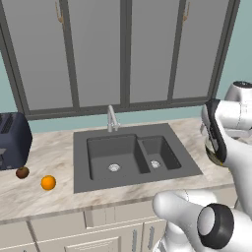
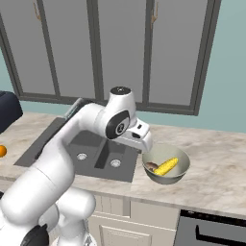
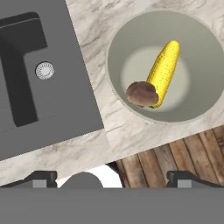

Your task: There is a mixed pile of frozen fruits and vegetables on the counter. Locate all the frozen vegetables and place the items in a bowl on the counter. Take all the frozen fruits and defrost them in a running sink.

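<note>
Jaws: spread wide, empty, above bowl [image 3: 199, 111] near desk's front edge. Bowl: holds corn cob [image 3: 164, 72] touching mushroom [image 3: 142, 94]; vegetables sorted. Orange ball [image 1: 48, 182], brown fruit [image 1: 22, 172]: desk's left end, awaiting sink [image 1: 130, 155].

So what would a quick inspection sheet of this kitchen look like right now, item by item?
Surface: beige marbled counter around a dark grey double-basin sink; no water seen running from the faucet.
Job's things: corn cob and mushroom lie touching in the bowl, right of the sink. Orange ball and dark brown fruit sit apart on the counter, left of the sink.
Clutter: dark blue toaster at far left.
Gripper: gripper open, holding nothing, above the counter edge near the bowl.
Cables: nothing seen.
Surroundings: grey cabinet doors, teal wall, wooden floor.
</note>
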Motion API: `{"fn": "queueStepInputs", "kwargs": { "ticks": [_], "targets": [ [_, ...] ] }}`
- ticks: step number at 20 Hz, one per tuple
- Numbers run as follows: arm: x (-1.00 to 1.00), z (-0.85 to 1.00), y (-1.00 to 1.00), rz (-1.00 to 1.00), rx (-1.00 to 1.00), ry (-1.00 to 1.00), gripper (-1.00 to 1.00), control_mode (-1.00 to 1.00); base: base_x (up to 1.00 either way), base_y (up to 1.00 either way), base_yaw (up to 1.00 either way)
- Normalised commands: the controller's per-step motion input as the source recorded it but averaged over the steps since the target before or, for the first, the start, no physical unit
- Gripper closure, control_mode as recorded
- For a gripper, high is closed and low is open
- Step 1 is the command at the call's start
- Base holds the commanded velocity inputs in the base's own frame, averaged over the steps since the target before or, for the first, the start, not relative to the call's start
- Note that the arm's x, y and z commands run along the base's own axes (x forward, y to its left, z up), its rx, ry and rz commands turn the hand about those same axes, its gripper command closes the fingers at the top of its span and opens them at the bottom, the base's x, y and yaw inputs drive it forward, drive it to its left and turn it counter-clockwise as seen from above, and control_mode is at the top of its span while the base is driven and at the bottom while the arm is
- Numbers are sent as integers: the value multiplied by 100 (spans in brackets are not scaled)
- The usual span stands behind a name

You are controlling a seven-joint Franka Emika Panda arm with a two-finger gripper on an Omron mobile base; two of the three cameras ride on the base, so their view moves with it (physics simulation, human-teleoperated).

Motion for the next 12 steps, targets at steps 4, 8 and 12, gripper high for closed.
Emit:
{"fn": "queueStepInputs", "kwargs": {
  "ticks": [4,8,12],
  "targets": [
    [-16,13,43,0,-1,-7,-100,-100,0,0,0],
    [-20,15,37,0,0,-5,-100,-100,0,0,0],
    [-14,15,41,4,0,1,-100,-100,0,0,0]
  ]
}}
